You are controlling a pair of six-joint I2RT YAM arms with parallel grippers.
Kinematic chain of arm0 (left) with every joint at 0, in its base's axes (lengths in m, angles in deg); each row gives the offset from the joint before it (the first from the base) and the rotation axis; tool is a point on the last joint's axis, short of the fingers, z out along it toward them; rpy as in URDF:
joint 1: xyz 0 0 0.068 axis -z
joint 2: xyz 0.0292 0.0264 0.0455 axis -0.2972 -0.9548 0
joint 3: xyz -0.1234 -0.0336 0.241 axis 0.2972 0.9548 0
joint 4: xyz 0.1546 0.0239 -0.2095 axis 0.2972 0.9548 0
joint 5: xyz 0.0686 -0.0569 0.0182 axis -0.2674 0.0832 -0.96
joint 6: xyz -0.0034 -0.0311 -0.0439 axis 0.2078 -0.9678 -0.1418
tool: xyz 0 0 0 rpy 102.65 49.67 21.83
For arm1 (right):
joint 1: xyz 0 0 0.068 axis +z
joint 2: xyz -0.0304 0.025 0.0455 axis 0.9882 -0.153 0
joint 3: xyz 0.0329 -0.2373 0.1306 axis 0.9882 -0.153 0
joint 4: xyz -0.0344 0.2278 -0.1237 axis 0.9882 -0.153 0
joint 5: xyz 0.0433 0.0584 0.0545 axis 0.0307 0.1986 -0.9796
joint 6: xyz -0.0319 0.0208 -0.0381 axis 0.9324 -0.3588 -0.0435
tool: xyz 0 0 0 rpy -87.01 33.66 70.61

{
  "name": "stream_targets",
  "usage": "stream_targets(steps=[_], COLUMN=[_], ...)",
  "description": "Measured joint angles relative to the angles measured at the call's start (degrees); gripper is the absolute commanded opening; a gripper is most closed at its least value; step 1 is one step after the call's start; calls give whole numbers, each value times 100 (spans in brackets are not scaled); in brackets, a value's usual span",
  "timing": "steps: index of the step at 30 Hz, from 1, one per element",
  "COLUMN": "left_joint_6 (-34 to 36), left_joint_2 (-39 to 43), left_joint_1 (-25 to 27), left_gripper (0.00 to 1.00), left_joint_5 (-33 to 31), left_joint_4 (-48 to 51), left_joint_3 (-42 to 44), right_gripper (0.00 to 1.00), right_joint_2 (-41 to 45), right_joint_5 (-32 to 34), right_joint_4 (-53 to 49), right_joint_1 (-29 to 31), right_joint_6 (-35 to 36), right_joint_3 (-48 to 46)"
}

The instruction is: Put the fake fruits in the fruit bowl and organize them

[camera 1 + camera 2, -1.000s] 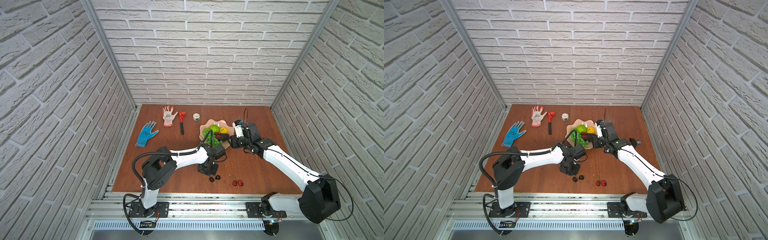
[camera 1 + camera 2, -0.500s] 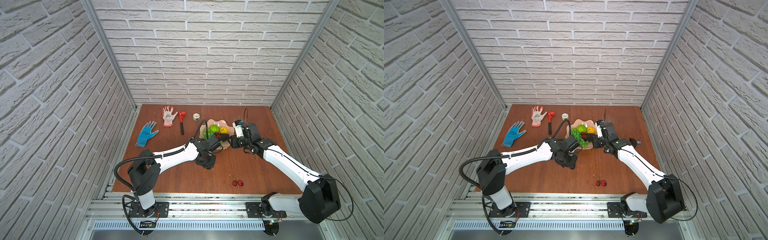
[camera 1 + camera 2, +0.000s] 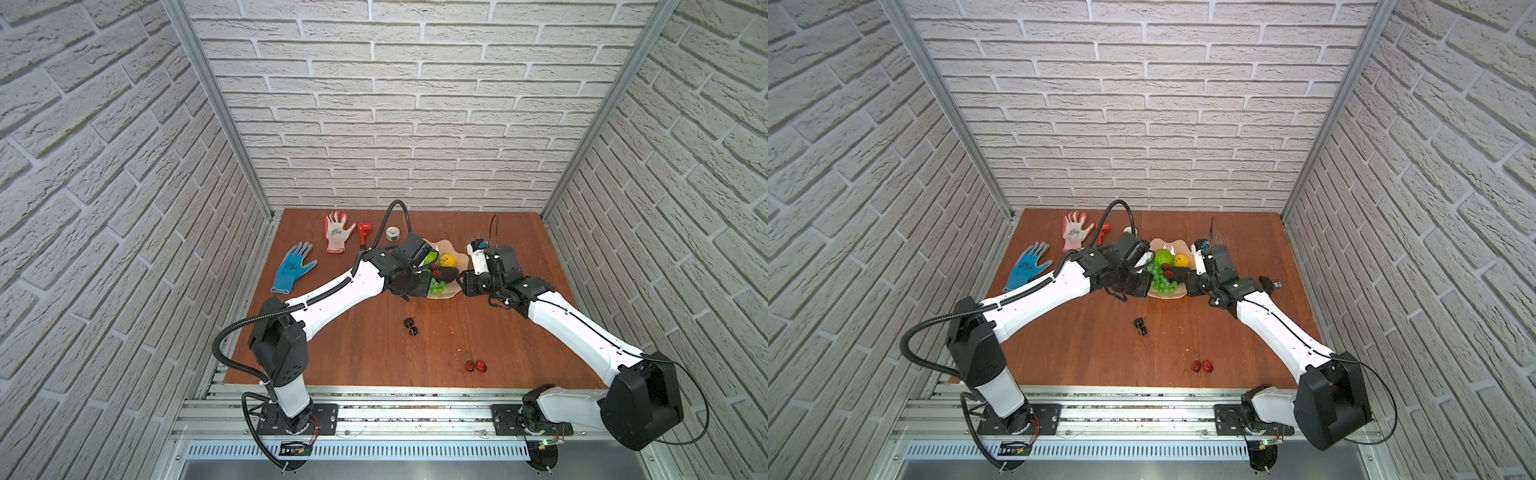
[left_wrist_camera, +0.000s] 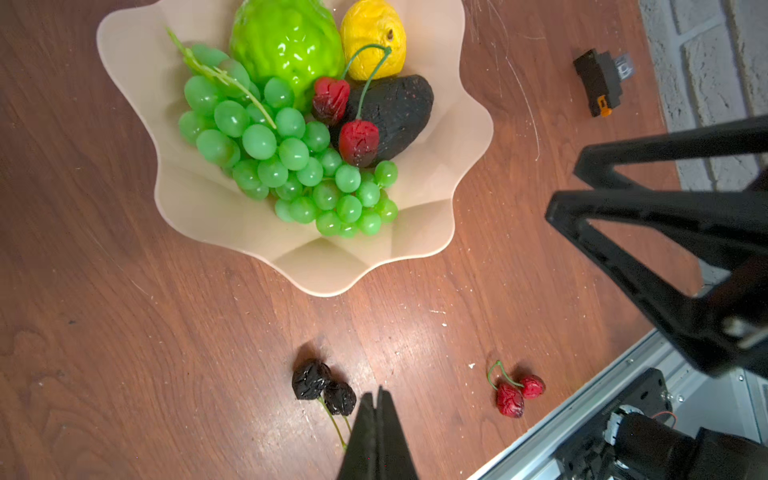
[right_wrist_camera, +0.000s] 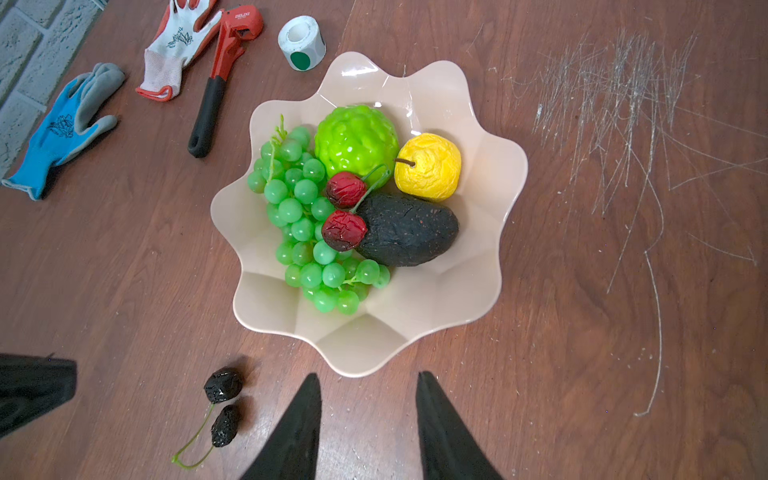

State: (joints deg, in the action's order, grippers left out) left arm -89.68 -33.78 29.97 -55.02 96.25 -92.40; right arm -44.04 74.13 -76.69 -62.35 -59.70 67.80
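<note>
L gripper is shut tight, fingers pressed together w/ nothing between; only the left wrist view shows this, since in both top views that arm's wrist body hides the fingers and covers the near-arm side of the fruit bowl; the bowl stands toward the back of the table, about mid-width. The right wrist view shows its contents best: green grape bunch, bumpy lime-green ball, lemon, avocado, plus a red cherry pair lying on top where grapes and avocado meet. Dark cherry pair lies on bare wood just in front of the bowl, not touching it; in the left wrist view its stems run behind the shut fingertips, ends cut off. Second red cherry pair sits nearer the front edge, well apart from the bowl. R gripper is part open and empty; its tips frame the bowl's nearest rim lobe, but can't tell whether they touch it or hang above.
</note>
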Motion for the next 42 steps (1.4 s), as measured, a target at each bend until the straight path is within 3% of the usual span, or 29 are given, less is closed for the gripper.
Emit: stream_targets(steps=[1,3,6,10,22,27,34,42], left_joint_6=[4,-52,-201,-544,-1528,-1661,-1690,-1690], left_joint_2=[-31,-87,-120,-120,-275,-308,-321,-358], left_joint_1=[-4,17,127,315,487,417,367,299], left_gripper=[22,28,51,57,51,45,28,27], left_joint_5=[11,35,-7,-94,140,323,393,501], left_joint_4=[-2,24,57,127,155,-9,-205,-350], left_joint_3=[37,181,494,833,1355,1552,1565,1628], right_gripper=[40,40,40,41,41,41,41,41], right_joint_2=[9,31,42,42,42,42,42,42], right_joint_5=[9,17,17,17,17,17,17,35], right_joint_4=[-11,-11,-11,-11,-11,-11,-11,-11], right_joint_1=[0,0,0,0,0,0,0,0], right_joint_6=[0,-2,-2,0,0,2,4,7], right_joint_3=[0,0,0,0,-2,-2,-2,-4])
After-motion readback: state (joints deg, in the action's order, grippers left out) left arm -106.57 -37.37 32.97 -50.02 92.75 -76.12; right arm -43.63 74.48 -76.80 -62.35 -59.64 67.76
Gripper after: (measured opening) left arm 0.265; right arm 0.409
